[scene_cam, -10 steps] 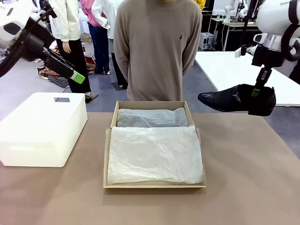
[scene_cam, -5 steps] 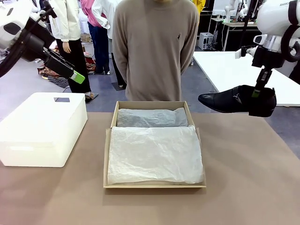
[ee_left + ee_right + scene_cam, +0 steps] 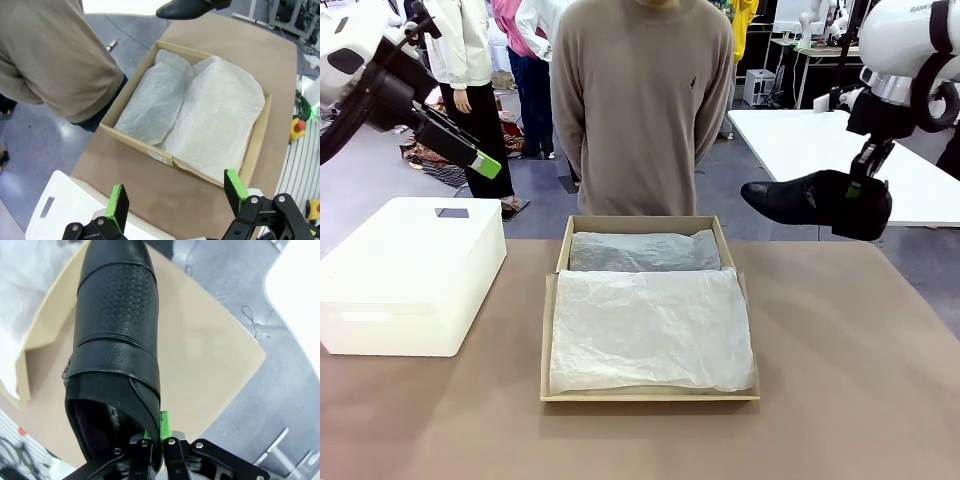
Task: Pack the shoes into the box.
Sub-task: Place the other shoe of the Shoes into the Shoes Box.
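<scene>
table [image 3: 840,350]: brown top | middle, reaching toward far edge: open tan box [image 3: 640,222], white tissue paper [image 3: 650,330] spread inside | left edge: white box [image 3: 410,270], lid on, apart from tan box

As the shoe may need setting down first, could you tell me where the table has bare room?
The table is bare right of the box and in front of it. Leftward it is tighter: the white box leaves a narrow strip.
</scene>
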